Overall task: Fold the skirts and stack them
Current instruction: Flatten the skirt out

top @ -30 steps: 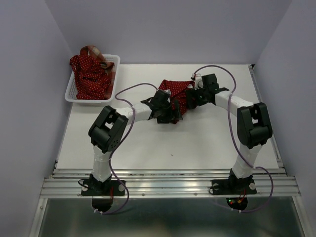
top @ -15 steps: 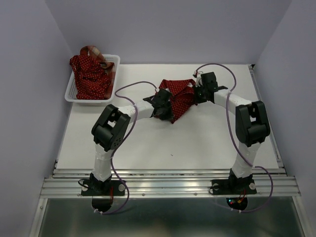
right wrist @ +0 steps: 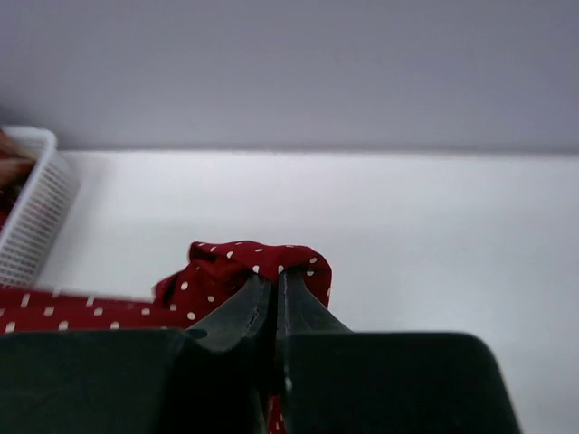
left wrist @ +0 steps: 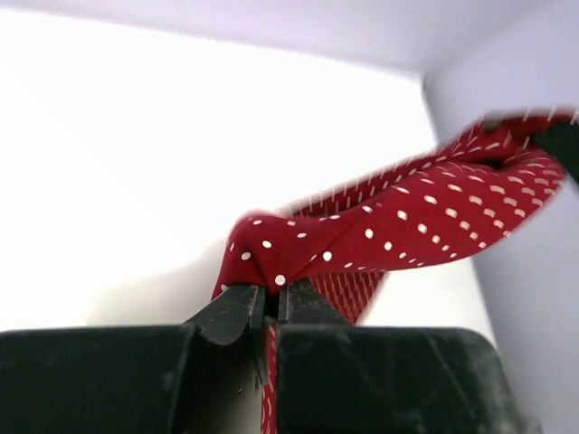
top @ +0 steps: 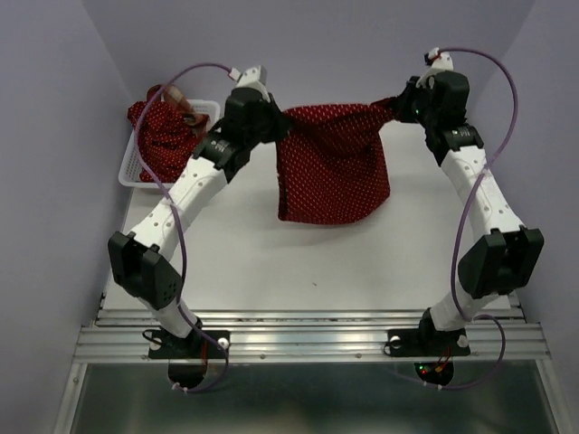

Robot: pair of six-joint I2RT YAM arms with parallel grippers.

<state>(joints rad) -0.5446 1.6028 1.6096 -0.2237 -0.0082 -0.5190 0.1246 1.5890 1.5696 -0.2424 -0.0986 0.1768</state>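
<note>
A second ago the polka-dot skirt (top: pixel 330 172) lay bunched on the worktop (top: pixel 317 262), well apart from the basket (top: pixel 134 172), with both my end effectors open over it. Now my left end effector (top: pixel 279 125) and right end effector (top: pixel 400 108) each pinch a top corner, raised and drawn apart, the left just beside the basket. The skirt hangs spread between them, so I judge it ready to lay flat and fold. The other skirts (top: pixel 163 136) wait in the basket
</note>
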